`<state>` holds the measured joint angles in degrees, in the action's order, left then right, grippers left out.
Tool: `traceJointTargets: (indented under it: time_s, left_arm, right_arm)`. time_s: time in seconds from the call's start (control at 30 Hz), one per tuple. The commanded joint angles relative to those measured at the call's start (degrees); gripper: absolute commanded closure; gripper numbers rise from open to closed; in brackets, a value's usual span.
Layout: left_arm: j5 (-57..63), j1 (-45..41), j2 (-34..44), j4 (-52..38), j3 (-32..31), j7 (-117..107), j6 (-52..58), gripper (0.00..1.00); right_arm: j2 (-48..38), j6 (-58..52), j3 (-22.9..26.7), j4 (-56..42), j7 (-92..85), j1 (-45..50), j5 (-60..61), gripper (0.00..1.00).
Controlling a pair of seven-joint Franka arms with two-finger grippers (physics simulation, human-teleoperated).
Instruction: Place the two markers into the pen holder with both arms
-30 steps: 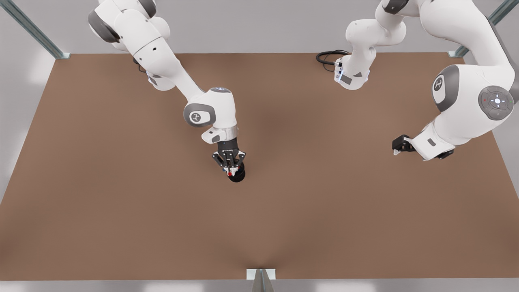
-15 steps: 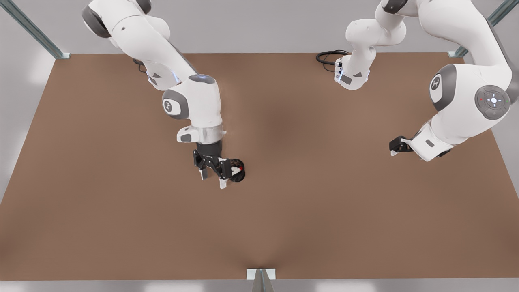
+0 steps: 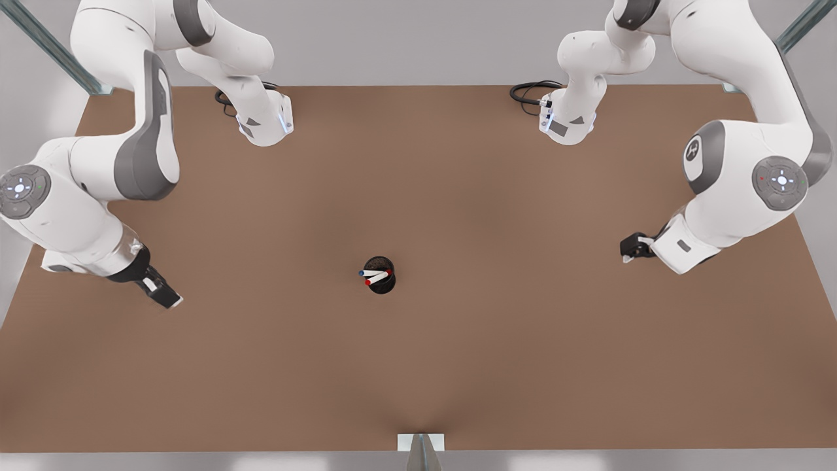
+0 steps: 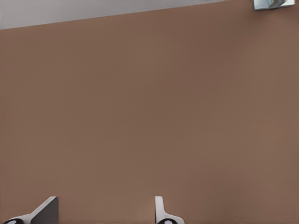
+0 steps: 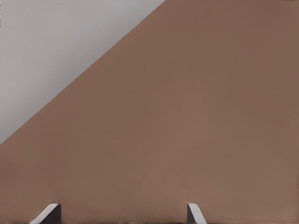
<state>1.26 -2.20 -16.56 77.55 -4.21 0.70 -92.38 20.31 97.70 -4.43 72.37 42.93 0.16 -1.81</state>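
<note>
– Brown table (image 3: 458, 366), bare under you. Grippers?
– Left gripper (image 4: 105, 200): fingers apart, holding nothing. Right gripper (image 5: 122, 205): same, near the table edge. One arm (image 3: 85, 216) waits at the front view's left, other arm (image 3: 732, 190) at its right.
– Markers?
– Red marker (image 3: 376, 279) & blue marker (image 3: 373, 273) lean inside the pen holder (image 3: 391, 286), mid-table, well apart from me.

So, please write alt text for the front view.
A red marker and a blue marker lean in the black pen holder on the brown table. One gripper waits at the front view's left, the other gripper at its right.
</note>
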Motion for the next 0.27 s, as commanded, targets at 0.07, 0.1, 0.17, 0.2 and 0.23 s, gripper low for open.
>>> traceJointTargets:
  time_s: [0.07, 0.1, 0.17, 0.2, 0.23]
  left_arm:
    - [-0.03, 0.00, -0.40, -0.03, -0.01, -1.31, -0.61, 0.00]
    - [-0.03, 0.00, -0.49, -0.03, -0.01, -1.31, -0.61, 0.00]
    - [-0.03, 0.00, -0.57, 0.05, -0.01, -1.31, -0.61, 0.00]
    - [-0.03, 0.00, -0.58, 0.06, -0.01, -1.40, -0.61, 0.00]
    - [0.06, 0.00, -0.93, 0.05, -0.01, -1.40, -0.61, 0.00]
  right_arm:
    - [-0.63, -2.34, -0.41, 0.67, -42.58, 0.02, 0.49, 0.00]
    - [-0.54, -1.82, -0.50, 0.67, -41.97, 0.46, -0.39, 0.00]
    - [-0.54, -1.64, -0.58, 0.85, -41.96, 0.11, -0.65, 0.00]
    - [-0.63, -1.81, -0.58, 1.28, -42.14, -0.25, -0.65, 0.00]
    - [-0.63, -1.81, -0.58, 1.29, -42.14, -0.25, -0.65, 0.00]
